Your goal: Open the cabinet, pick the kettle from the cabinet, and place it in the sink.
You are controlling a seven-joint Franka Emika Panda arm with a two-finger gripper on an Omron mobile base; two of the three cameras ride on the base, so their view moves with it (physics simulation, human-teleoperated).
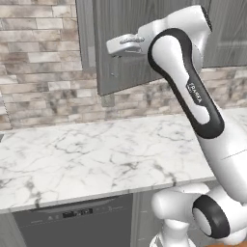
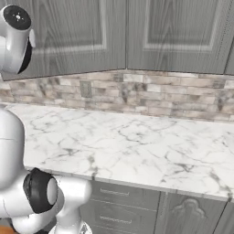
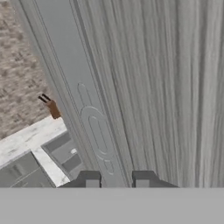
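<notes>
The end effector (image 3: 117, 179) sits narrowed around the cabinet (image 1: 126, 58) door edge. The door stands ajar above the marble worktop (image 1: 91, 154).

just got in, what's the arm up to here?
The arm is reaching up to the grey wall cabinet. In the left base view its door is swung partly out and the gripper sits at the door's edge. The hand view looks along the door's edge, which runs between the jaws, nearly closed. The kettle isn't out yet. The marble counter lies below.
</notes>
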